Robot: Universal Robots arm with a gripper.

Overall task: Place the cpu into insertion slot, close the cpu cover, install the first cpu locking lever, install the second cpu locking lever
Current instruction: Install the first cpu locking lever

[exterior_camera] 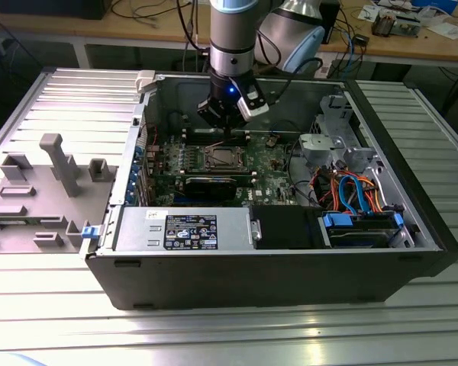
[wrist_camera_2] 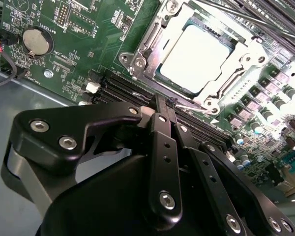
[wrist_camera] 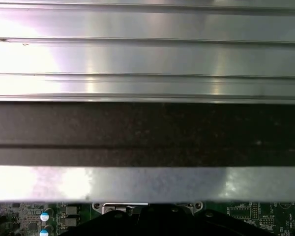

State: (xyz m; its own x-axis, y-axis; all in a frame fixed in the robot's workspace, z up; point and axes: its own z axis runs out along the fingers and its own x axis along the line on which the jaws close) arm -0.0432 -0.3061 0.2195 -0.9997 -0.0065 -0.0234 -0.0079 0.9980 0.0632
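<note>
The cpu (wrist_camera_2: pixel 196 58) sits in the slot (wrist_camera_2: pixel 137 61), cover (wrist_camera_2: pixel 233 86) down; the gripper (wrist_camera_2: pixel 168 104), jaws pinched together, works a lever (wrist_camera_2: pixel 189 104) that needs hooking.

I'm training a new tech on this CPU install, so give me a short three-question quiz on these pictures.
1. True or false: the small silver-grey square cpu lies in the insertion slot of the green motherboard.
2. The thin silver metal cpu cover is: A) down over the chip, B) standing upright, C) off the board.
3. Fill in: the black gripper's fingers are ____.
Key: 1 true; 2 A; 3 shut.
</note>
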